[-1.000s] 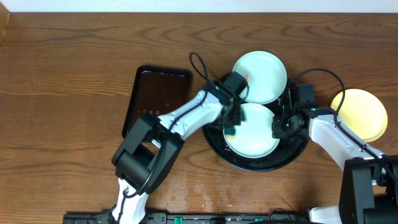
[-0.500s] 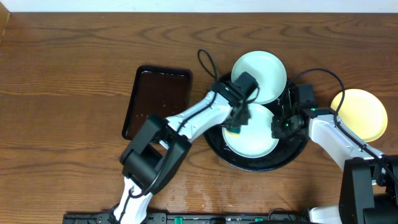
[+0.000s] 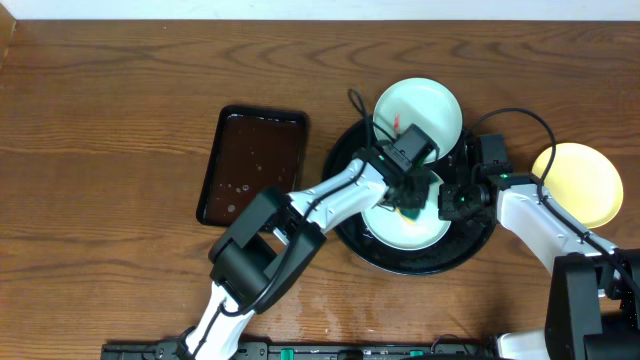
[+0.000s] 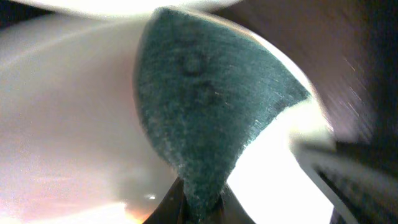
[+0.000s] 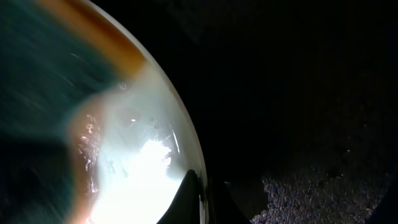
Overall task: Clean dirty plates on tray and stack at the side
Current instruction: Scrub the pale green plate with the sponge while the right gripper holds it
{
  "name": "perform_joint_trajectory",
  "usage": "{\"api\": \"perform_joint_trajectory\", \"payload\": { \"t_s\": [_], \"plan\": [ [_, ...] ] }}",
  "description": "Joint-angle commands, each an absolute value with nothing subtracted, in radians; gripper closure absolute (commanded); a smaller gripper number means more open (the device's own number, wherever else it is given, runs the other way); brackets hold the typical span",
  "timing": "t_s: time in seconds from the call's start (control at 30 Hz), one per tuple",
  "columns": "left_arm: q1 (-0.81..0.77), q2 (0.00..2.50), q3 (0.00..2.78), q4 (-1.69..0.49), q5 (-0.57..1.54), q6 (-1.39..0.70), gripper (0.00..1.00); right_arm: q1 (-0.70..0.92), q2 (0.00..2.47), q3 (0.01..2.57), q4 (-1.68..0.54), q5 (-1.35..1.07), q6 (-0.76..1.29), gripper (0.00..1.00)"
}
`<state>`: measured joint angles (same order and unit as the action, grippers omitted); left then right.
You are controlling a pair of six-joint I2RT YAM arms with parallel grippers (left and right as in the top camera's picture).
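A pale mint plate (image 3: 398, 233) lies in the round black tray (image 3: 408, 264). My left gripper (image 3: 412, 206) is shut on a green sponge (image 4: 205, 99) and presses it on this plate's right part (image 4: 68, 124). My right gripper (image 3: 447, 203) is shut on the plate's right rim (image 5: 137, 162), with the dark tray floor (image 5: 298, 93) beside it. A second mint plate (image 3: 425, 112) with a red smear rests at the tray's far rim. The pale yellow plate (image 3: 580, 185) sits on the table to the right.
A dark brown rectangular tray (image 3: 252, 165) with water drops lies left of the black tray. The right arm's cable loops between the black tray and the yellow plate.
My left gripper has swept the sponge rightward across the plate, from its left edge to its right part. The right gripper has held still on the rim.
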<state>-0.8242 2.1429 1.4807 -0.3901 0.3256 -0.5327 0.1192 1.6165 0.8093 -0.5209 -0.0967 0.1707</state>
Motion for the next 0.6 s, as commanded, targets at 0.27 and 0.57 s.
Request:
{"api": "perform_joint_trajectory", "payload": {
  "t_s": [0.27,0.57],
  "plan": [
    [-0.857,2.177,1.478,-0.543,0.394,-0.47,0.93,0.147,1.641,0.799,-0.508,-0.075,0.148,0.99],
    [-0.749,2.171,1.478,-0.753,0.15,-0.582,0.92,0.147,1.641,0.799,-0.509,-0.075,0.148,0.99]
  ]
}}
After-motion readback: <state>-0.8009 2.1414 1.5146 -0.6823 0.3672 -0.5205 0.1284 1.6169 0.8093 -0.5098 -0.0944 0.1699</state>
